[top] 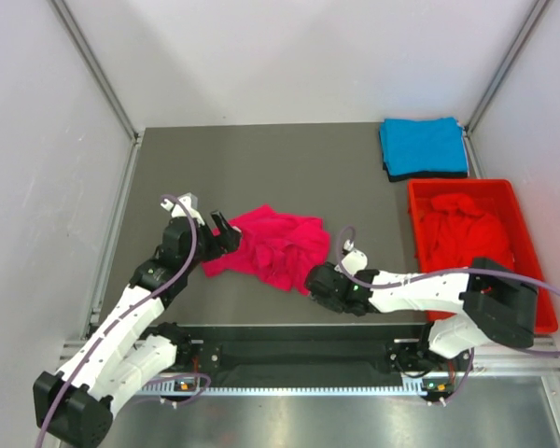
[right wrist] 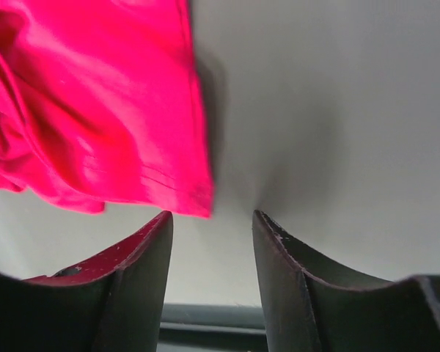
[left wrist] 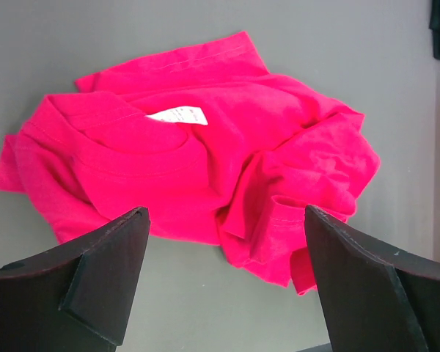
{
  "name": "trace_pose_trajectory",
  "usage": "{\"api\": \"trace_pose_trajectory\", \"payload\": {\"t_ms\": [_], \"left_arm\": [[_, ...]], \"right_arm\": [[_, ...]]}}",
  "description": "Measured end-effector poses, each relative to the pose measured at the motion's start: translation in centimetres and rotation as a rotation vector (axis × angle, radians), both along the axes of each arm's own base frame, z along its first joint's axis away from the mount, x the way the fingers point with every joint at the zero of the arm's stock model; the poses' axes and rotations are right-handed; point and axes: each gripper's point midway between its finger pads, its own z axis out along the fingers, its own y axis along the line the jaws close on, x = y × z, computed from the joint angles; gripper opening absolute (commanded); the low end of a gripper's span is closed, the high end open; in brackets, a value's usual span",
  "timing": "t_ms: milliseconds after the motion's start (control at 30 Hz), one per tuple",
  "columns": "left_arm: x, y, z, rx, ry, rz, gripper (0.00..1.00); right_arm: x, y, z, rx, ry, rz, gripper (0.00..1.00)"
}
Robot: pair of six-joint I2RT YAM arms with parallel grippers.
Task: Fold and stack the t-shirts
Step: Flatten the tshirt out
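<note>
A crumpled bright pink-magenta cotton t-shirt (top: 273, 245) lies in a heap near the middle of a dark grey table (top: 261, 168). A folded sky-blue t-shirt (top: 422, 147) sits at the far right corner. Just in front of it, a rigid red plastic crate (top: 532, 243) holds loose red t-shirts (top: 462, 229).

The left gripper (top: 226, 231) hovers at the pink shirt's left edge. Its black fingers are spread wide and nothing is between them. Its wrist view shows the collar and a small white label (left wrist: 177, 116) facing up.

The right gripper (top: 313, 277) sits low at the shirt's near right edge. Its jaws are partly apart and hold nothing. In its wrist view a hemmed corner of the shirt lies just ahead of the left-hand finger, and bare table lies ahead of the right half of the gap.

The risk is that the right jaws close on bare table and miss the hem. The cloth is also bunched in layers, so either gripper might pinch several folds at once. The shirt would then probably lift as a lump rather than spread flat.
</note>
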Motion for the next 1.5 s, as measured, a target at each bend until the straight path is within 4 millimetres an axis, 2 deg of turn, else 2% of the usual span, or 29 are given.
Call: {"api": "trace_pose_trajectory", "payload": {"t_ms": [133, 233, 333, 367, 467, 533, 633, 700, 767, 833, 867, 900, 967, 1067, 1200, 1500], "left_arm": [[-0.2, 0.3, -0.5, 0.010, 0.014, 0.012, 0.91], [-0.3, 0.5, -0.8, 0.013, 0.025, 0.022, 0.90], [-0.1, 1.0, -1.0, 0.018, 0.031, 0.052, 0.90], [-0.1, 1.1, -1.1, 0.017, 0.032, 0.059, 0.90], [-0.1, 1.5, -2.0, 0.019, 0.046, 0.081, 0.90], [-0.2, 1.7, -2.8, 0.025, 0.067, 0.091, 0.90], [0.1, 2.0, -3.9, 0.051, 0.112, 0.103, 0.89], [0.2, 2.2, -4.6, 0.076, 0.141, 0.105, 0.88], [0.2, 2.3, -4.9, 0.092, 0.155, 0.102, 0.87], [0.3, 2.3, -4.8, 0.097, 0.151, 0.098, 0.86], [0.4, 2.3, -4.6, 0.099, 0.147, 0.097, 0.86], [0.4, 2.3, -4.5, 0.100, 0.144, 0.096, 0.86], [0.6, 2.4, -4.3, 0.109, 0.140, 0.103, 0.86], [0.7, 2.8, -4.3, 0.124, 0.151, 0.116, 0.86], [0.9, 3.0, -4.9, 0.129, 0.187, 0.122, 0.82], [1.6, 1.4, -6.6, 0.137, 0.275, 0.028, 0.77]], "right_arm": [[0.8, 1.0, 0.1, 0.009, -0.019, -0.002, 0.47], [1.1, 1.4, 0.0, 0.006, -0.021, -0.003, 0.38], [1.5, 1.2, -0.2, -0.007, -0.022, 0.001, 0.18], [1.7, 1.0, -0.3, -0.011, -0.029, 0.006, 0.02], [2.6, -0.2, -0.4, -0.013, -0.058, 0.006, 0.00], [3.6, -1.7, 0.3, -0.011, -0.079, -0.002, 0.00], [6.6, -4.0, 4.1, 0.011, -0.171, -0.042, 0.00], [8.2, -5.3, 8.4, 0.016, -0.260, -0.051, 0.00], [9.4, -5.7, 13.9, 0.043, -0.369, -0.045, 0.00], [10.1, -6.3, 19.1, 0.070, -0.469, -0.039, 0.00], [10.3, -6.7, 21.1, 0.080, -0.510, -0.041, 0.00], [10.4, -7.4, 22.8, 0.080, -0.546, -0.047, 0.00], [10.3, -8.6, 24.3, 0.059, -0.583, -0.049, 0.00], [10.1, -10.2, 24.6, -0.014, -0.597, -0.037, 0.00], [10.0, -11.6, 23.6, -0.121, -0.584, -0.001, 0.00], [9.5, -12.6, 23.9, -0.164, -0.600, 0.032, 0.00]]}}
